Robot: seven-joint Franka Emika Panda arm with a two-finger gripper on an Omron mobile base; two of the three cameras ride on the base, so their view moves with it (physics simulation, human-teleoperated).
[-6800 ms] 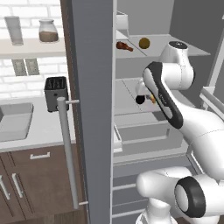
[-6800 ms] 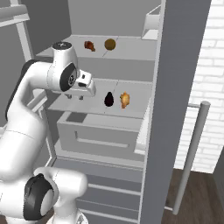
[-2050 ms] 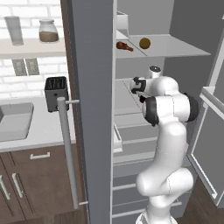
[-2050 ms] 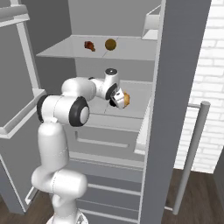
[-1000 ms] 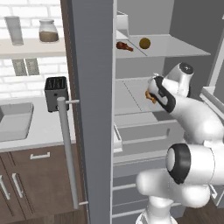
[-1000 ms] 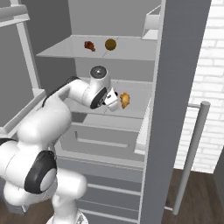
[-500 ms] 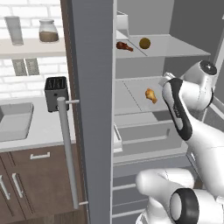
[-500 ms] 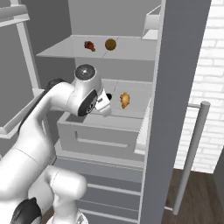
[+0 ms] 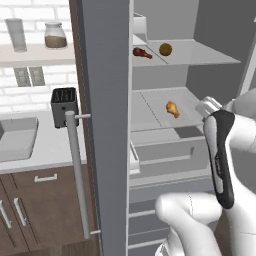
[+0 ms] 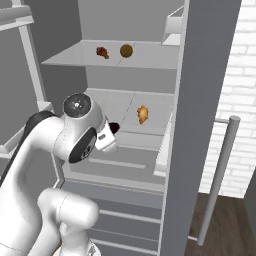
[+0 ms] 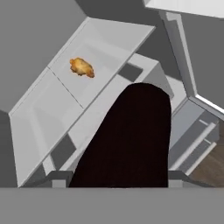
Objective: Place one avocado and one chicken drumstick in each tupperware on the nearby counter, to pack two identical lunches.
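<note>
Hand view: the near-black roundish avocado (image 11: 129,140) looms at 6 o'clock, apparently clamped by the jaws; carrying is judged underway. Next, transport to a bench tupperware is called for.

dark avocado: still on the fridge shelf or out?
Out. The near-black avocado sits in the gripper, off the shelf where the golden drumstick lies.

The near-black avocado (image 11: 131,135) sits between the claw's fingertips, and the arm (image 10: 75,135) mostly covers it.
</note>
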